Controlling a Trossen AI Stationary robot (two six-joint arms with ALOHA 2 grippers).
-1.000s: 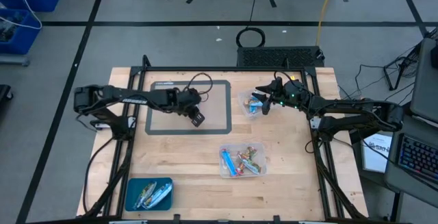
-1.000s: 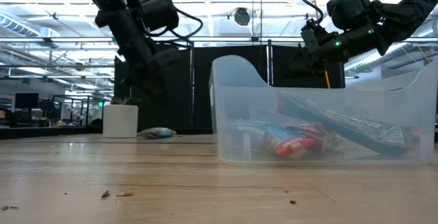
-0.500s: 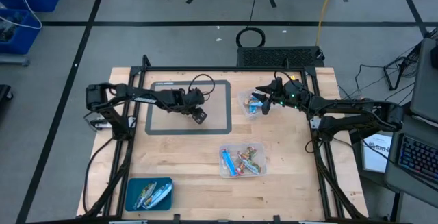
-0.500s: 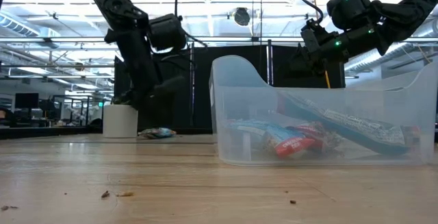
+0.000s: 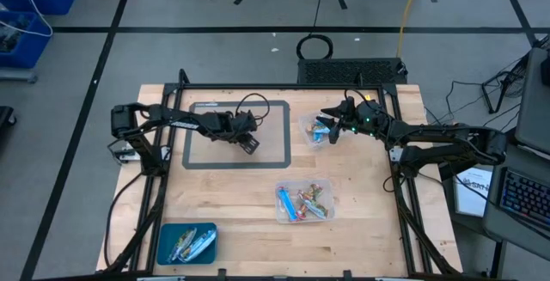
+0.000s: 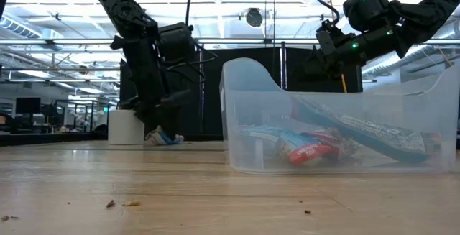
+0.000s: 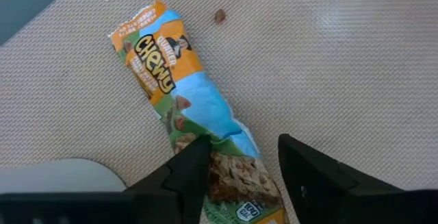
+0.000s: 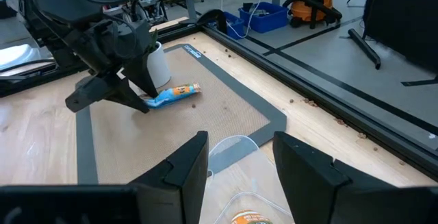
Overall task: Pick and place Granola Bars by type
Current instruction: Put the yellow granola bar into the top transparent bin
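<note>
One granola bar (image 7: 179, 87), in an orange, blue and green wrapper, lies flat on the grey mat (image 5: 275, 135) at the table's far left; it also shows in the right wrist view as the bar (image 8: 174, 95). My left gripper (image 7: 243, 148) is low over it, open, one finger on each side of the bar's near end. My right gripper (image 8: 239, 142) hangs open with nothing in it above a clear tub (image 5: 316, 131) at the far right that holds a few bars. A clear tub (image 5: 303, 202) near the table's middle and a blue tray (image 5: 186, 241) at the near left hold more bars. My left gripper comes slanting down from above, and its fingers (image 7: 195, 162) lie across the bar at the bar's green-and-brown end (image 7: 236, 176). I cannot tell whether they touch the wrapper. The whole length of the bar lies flat on the mat.
A small white cup (image 8: 159, 63) stands on the mat just beside my left gripper (image 6: 159, 133). A black frame rail (image 5: 284, 86) runs along the table's far edge. Bare wood lies between the mat and the middle tub.
My left gripper has come down toward the mat and the bar. The bar has stayed where it was.
</note>
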